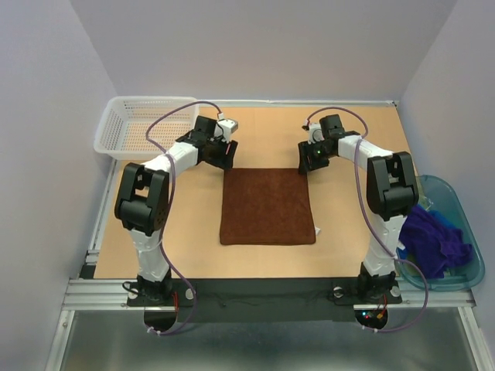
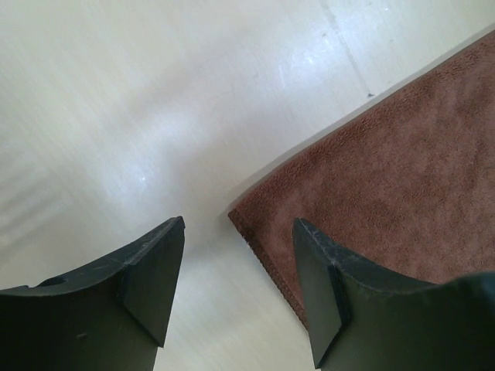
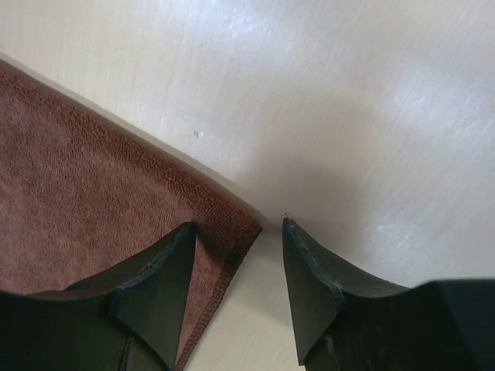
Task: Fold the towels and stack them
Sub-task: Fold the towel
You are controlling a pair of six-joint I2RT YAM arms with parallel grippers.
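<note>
1. A teal bin (image 1: 466, 272) beside the right arm's base holds the dark purple towel (image 1: 435, 238) and the blue towel (image 1: 445, 219).
2. The rust-brown towel (image 1: 267, 206) lies flat mid-tabletop (image 1: 189, 247).
3. Left fingers (image 2: 151, 270) and right fingers (image 3: 309, 278) stand spread and released, one pair straddling each far corner.
4. A white basket (image 1: 128, 127) sits far left.

No text, label or number is legible anywhere here.

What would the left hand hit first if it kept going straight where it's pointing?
Most likely the far left corner of the rust-brown towel, lying between the open fingers of the left hand, or the bare table beside it; height is unclear.
</note>
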